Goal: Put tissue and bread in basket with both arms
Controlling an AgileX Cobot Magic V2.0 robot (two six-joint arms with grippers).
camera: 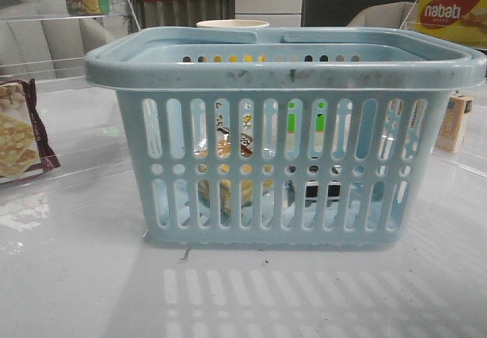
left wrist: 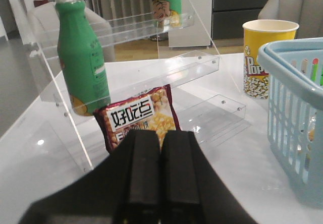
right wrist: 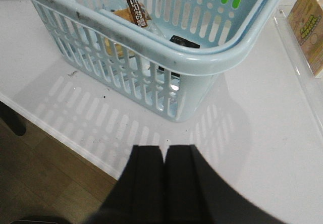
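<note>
The light-blue slotted basket (camera: 281, 125) stands mid-table. Through its slots I see the bread packet (camera: 224, 163), golden-brown with dark print, and a low pale tissue packet with a black patch (camera: 323, 195), both inside. In the right wrist view the bread (right wrist: 132, 13) and the tissue's black patch (right wrist: 184, 42) lie in the basket (right wrist: 202, 57). My left gripper (left wrist: 160, 135) is shut and empty, left of the basket (left wrist: 298, 113). My right gripper (right wrist: 164, 149) is shut and empty, over the table's front edge, apart from the basket. Neither gripper shows in the front view.
A maroon-edged cracker packet (left wrist: 139, 115) leans at a clear acrylic shelf (left wrist: 151, 77) holding a green bottle (left wrist: 81, 52). A yellow popcorn cup (left wrist: 265, 52) stands behind the basket. A small box (right wrist: 310, 27) sits on the right shelf. A Nabati box (camera: 453, 14) is far right.
</note>
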